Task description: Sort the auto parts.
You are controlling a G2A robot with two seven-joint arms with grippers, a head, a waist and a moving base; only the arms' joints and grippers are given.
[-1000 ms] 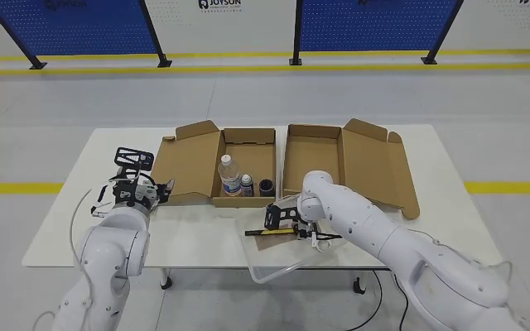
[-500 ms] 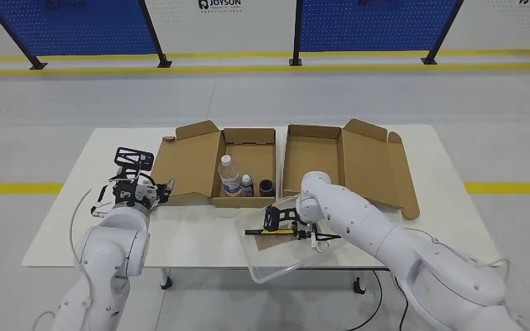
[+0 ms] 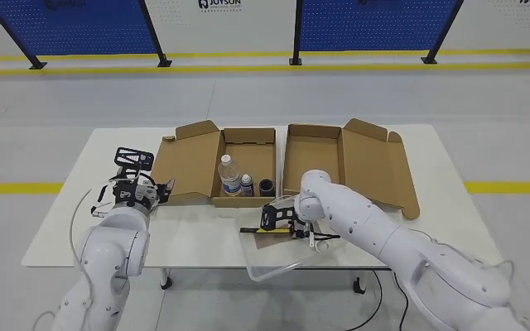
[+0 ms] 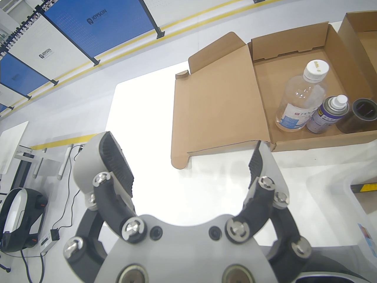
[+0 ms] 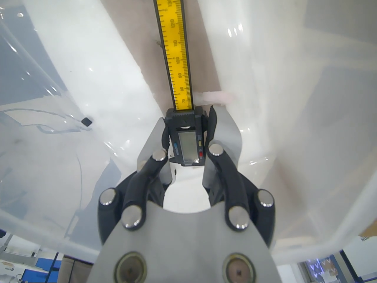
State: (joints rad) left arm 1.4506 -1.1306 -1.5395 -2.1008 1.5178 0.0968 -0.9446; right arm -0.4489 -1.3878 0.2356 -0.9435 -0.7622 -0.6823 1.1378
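The right gripper [image 5: 187,125] was clamped on the display head of a yellow-scaled digital caliper [image 5: 174,42], in the clear plastic bin [image 3: 267,266] at the tabletop's [image 3: 207,236] front edge. The left gripper [image 4: 188,160] hung spread wide and empty near the left edge, beside the flap of a cardboard box [image 4: 218,104] holding a clear bottle [image 4: 300,101], a spray can [image 4: 324,116] and a dark cylinder [image 4: 358,114].

Yellow caliper [image 5: 175,45] with black markings, brown cardboard box [image 4: 212,95], white-capped clear bottle [image 4: 300,101], translucent bin [image 5: 279,60], white table [image 3: 199,236]

Bright even light; table [image 4: 147,113] glares white; wrist-view edges bowed.
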